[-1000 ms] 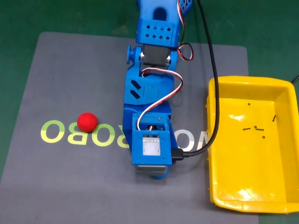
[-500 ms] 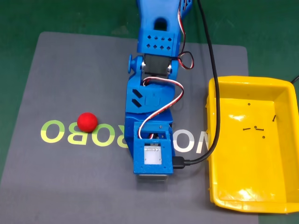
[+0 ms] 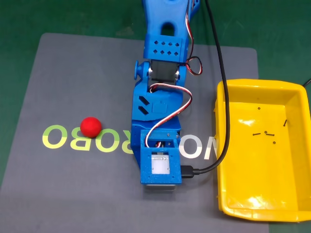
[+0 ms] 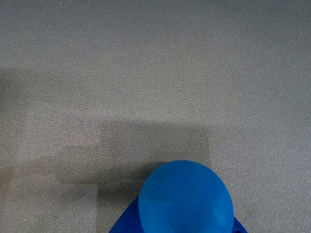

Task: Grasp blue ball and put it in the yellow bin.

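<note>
Grasp looks done: in the wrist view the blue ball (image 4: 185,198) sits clamped in the gripper (image 4: 182,221) above the grey mat (image 4: 146,73); transfer to the yellow bin (image 3: 296,204), and release, remain.

Matte blue ball (image 4: 185,198) over grey mat; glossy yellow bin (image 3: 221,145) upright, holding tiny screws.

bright, even overhead light; soft shadows, sharp.

Matt blue ball (image 4: 185,197) is seen on grainy grey mat (image 4: 146,73); yellow bin (image 3: 296,160) is rendered glossy plastic, red ball (image 3: 90,126) matt.
</note>
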